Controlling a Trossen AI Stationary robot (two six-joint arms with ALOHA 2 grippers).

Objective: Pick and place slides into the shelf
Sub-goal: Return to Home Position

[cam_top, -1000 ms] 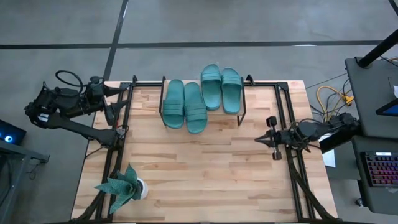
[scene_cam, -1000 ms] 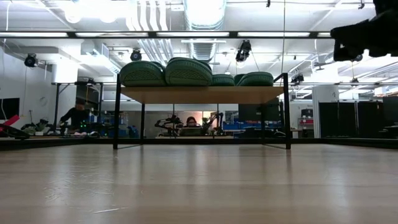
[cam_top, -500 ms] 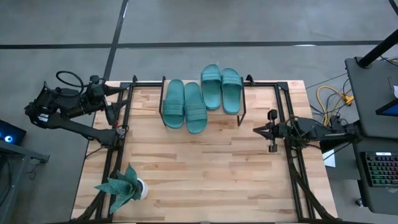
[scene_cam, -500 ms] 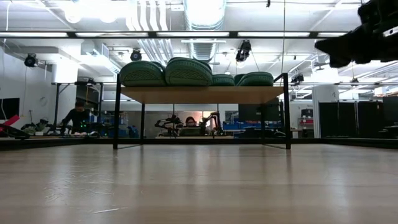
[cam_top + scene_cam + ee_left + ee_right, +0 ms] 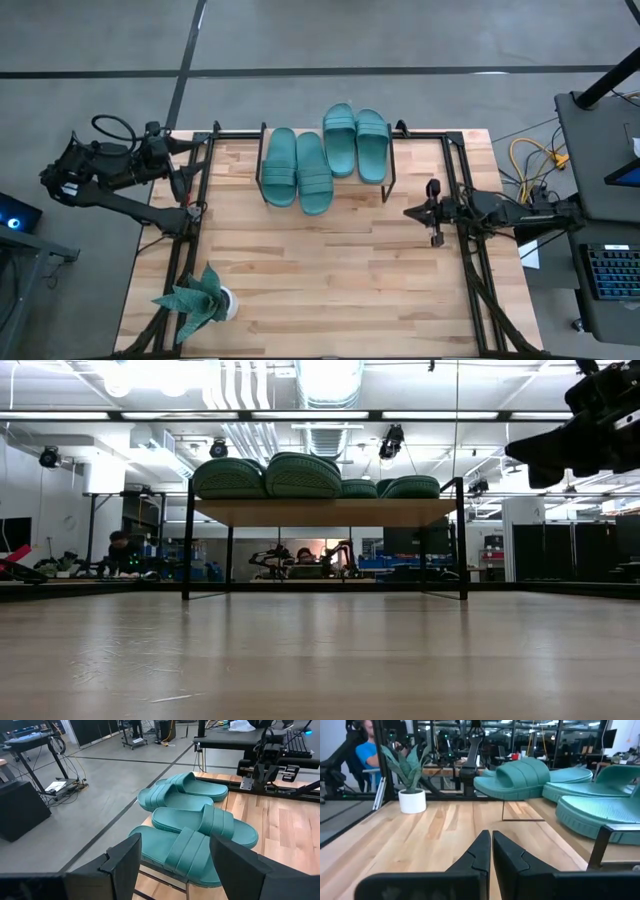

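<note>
On the shelf (image 5: pixel 325 512), four slides (image 5: pixel 313 175), left gripper (image 5: pixel 175 841) spread wide, right gripper (image 5: pixel 491 836) pinched closed

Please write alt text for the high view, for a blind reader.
Four teal slides lie side by side on the shelf at the table's far edge. The left gripper waits at the table's left side, the right gripper at its right side, both empty. A potted plant stands near the front left corner.
</note>
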